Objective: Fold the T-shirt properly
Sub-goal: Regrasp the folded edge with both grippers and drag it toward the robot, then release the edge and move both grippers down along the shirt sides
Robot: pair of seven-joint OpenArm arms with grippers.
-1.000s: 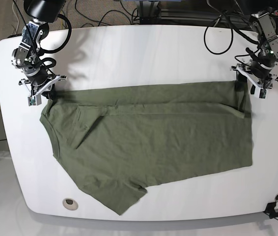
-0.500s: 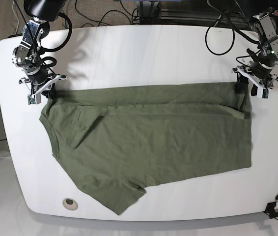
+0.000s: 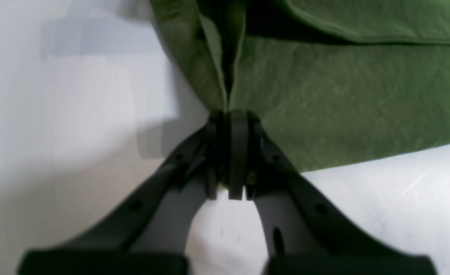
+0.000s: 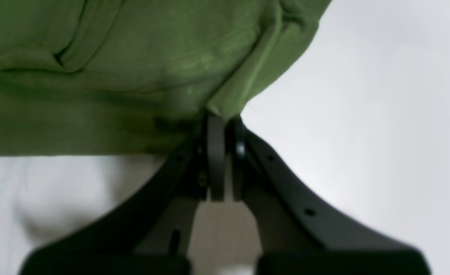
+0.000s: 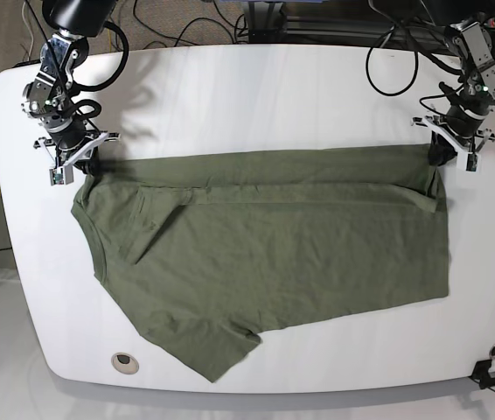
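**Both grippers pinched on the far edge of the shirt**

From my end, the T-shirt (image 5: pixel 265 254) lies spread across the white table (image 5: pixel 256 87), with a strip along its far edge folded over and one sleeve poking toward the near edge. My left gripper (image 3: pixel 230 114) has its fingers closed tight on a bunched corner of fabric. My right gripper (image 4: pixel 221 118) is clamped the same way on the opposite far corner. Both corners are held well above the tabletop.
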